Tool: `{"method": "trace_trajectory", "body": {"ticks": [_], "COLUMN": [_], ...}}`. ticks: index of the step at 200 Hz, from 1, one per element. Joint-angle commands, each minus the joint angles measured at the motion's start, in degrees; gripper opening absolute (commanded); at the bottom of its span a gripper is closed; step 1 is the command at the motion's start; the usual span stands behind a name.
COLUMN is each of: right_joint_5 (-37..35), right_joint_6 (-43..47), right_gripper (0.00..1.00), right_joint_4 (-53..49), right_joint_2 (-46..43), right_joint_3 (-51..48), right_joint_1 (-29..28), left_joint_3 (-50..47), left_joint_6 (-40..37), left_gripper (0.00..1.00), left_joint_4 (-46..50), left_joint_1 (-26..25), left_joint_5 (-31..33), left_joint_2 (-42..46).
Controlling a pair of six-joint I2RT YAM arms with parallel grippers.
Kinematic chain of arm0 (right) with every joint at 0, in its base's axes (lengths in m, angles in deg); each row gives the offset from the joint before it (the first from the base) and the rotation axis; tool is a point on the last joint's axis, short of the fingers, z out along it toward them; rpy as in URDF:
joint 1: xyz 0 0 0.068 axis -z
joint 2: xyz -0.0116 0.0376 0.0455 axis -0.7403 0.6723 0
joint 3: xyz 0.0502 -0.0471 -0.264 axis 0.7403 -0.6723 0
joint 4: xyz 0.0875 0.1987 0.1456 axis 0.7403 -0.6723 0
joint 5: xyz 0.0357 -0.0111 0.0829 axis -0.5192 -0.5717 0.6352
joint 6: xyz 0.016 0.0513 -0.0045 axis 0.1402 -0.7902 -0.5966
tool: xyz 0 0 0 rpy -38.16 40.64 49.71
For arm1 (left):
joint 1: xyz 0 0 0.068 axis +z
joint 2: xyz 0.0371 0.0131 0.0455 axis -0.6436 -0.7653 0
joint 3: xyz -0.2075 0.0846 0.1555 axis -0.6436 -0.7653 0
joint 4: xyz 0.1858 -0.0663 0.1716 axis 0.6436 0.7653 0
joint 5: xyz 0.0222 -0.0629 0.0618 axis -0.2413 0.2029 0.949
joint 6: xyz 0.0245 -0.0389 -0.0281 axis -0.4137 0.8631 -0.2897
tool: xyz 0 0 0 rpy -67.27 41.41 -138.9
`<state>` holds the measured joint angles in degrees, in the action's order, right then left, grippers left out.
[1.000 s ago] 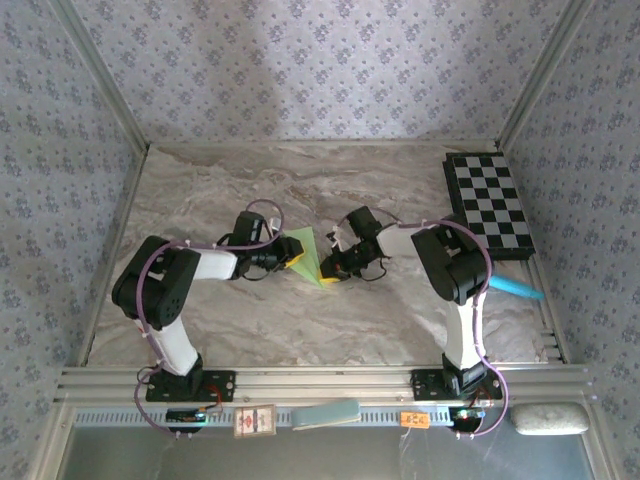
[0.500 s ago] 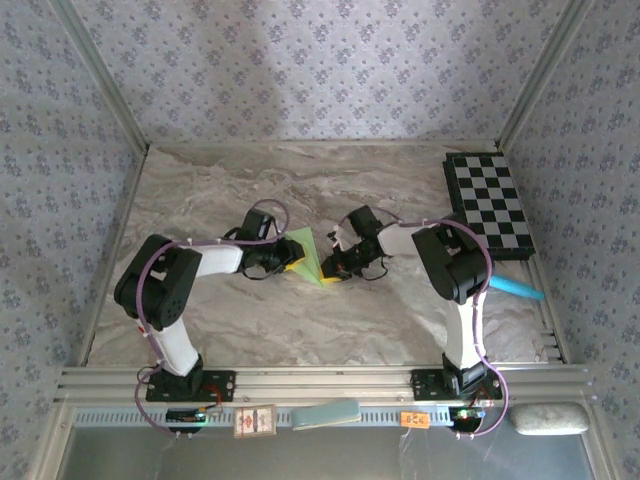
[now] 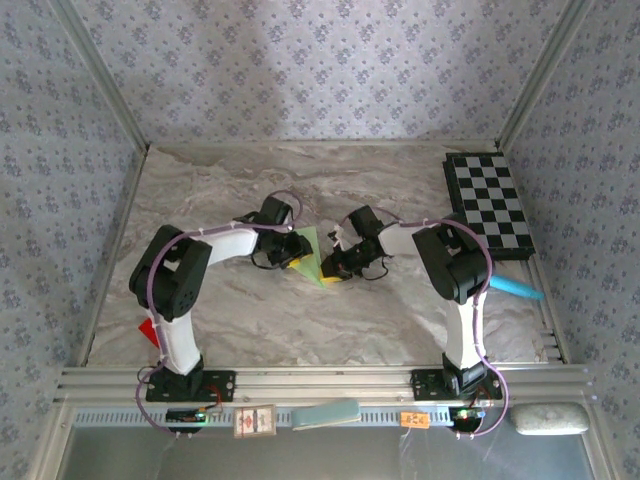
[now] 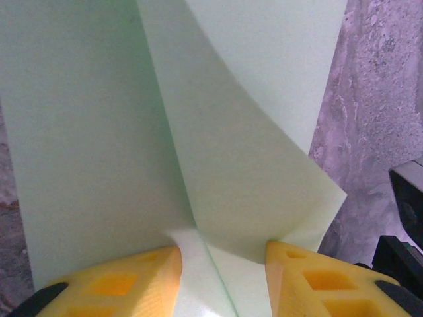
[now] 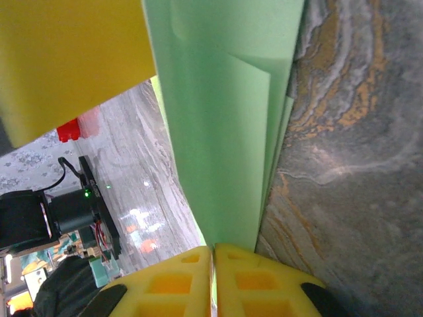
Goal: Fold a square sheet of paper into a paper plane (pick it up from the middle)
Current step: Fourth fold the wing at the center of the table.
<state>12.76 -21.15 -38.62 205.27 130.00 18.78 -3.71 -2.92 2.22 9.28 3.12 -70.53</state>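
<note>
The paper plane [image 3: 311, 256] is pale green folded paper on the marble table between my two grippers. My left gripper [image 3: 292, 252] is at its left side. In the left wrist view its jaws [image 4: 221, 254] stand apart and open. The paper's [image 4: 99, 132] raised centre crease and one lifted flap lie between them. My right gripper [image 3: 334, 270] is at the paper's near right tip. Its yellow fingers [image 5: 213, 249] are shut on the thin edge of the green paper [image 5: 218, 132]. A yellow left finger [image 5: 73, 59] shows beside the paper.
A black-and-white chessboard [image 3: 490, 205] lies at the back right, with a light-blue object [image 3: 515, 288] in front of it near the right arm. A pale card [image 3: 325, 413] and a grey pad [image 3: 548, 418] rest on the front rail. Patterned walls close three sides.
My left gripper has turned almost in place, and its jaws have widened around the paper's crease. The right gripper stays pinched on the paper's tip.
</note>
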Motion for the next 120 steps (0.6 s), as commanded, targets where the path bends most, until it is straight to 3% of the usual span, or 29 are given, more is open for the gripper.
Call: {"method": "trace_trajectory", "body": {"ticks": [1, 120], "right_joint_5": [-5.2, -5.2], "right_joint_6": [-0.5, -4.7], "right_gripper": [0.13, 0.23], "right_joint_4": [-0.9, 6.5], "right_joint_2": [-0.2, -3.1], "right_joint_3": [-1.7, -3.5], "right_joint_1": [1.7, 1.5], "left_joint_3": [-0.3, 4.7], "left_joint_6": [-0.2, -1.4], "left_gripper": [0.42, 0.51], "left_joint_4": [9.5, 18.2], "left_joint_1": [-1.1, -3.0], "left_joint_5": [4.0, 6.9], "left_joint_2": [-5.0, -11.3]}}
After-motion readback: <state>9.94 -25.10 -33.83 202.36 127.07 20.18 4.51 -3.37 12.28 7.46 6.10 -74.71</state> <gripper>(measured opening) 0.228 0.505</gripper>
